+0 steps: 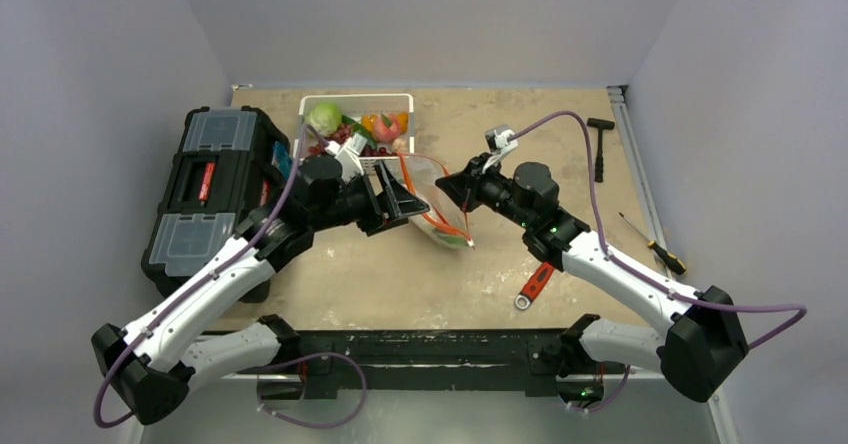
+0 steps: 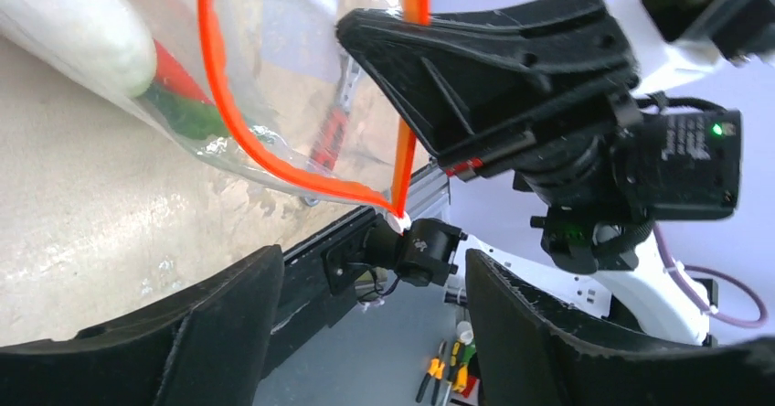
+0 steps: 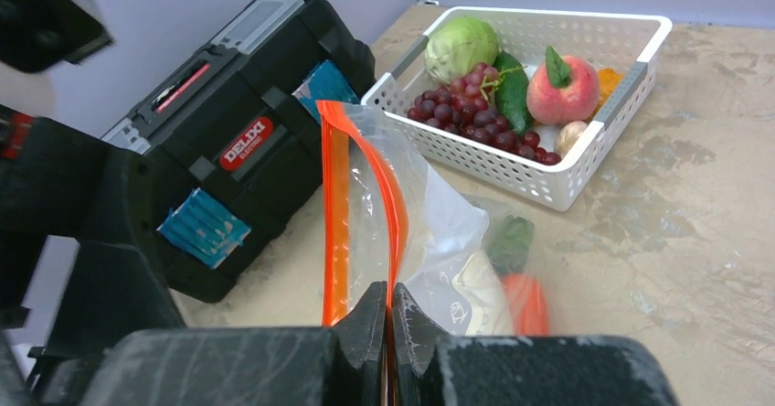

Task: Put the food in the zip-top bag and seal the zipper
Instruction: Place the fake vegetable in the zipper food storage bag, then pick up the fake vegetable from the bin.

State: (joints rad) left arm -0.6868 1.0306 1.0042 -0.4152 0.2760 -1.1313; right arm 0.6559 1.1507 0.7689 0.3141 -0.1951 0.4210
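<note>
Zip-top bag [image 3: 439, 228] hangs pinched in right gripper [image 3: 388, 304].

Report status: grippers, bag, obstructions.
Left gripper open, empty. Right gripper shut on zipper, zip-top bag mouth unsealed. Carrot, radish inside; grapes, peach in basket. Nothing blocking the mouth.

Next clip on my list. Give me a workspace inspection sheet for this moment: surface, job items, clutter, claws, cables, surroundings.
Surface: tan table, scuffed and stained.
Job's things: zip-top bag mouth open, carrot and radish inside; grapes, peach and cabbage in the white basket.
Clutter: black toolbox, wrench, hammer, screwdriver.
Claws: left claw open, holding nothing; right claw shut on the zipper.
Cables: a purple cable loops off each arm.
Surroundings: plain grey walls on three sides.
</note>
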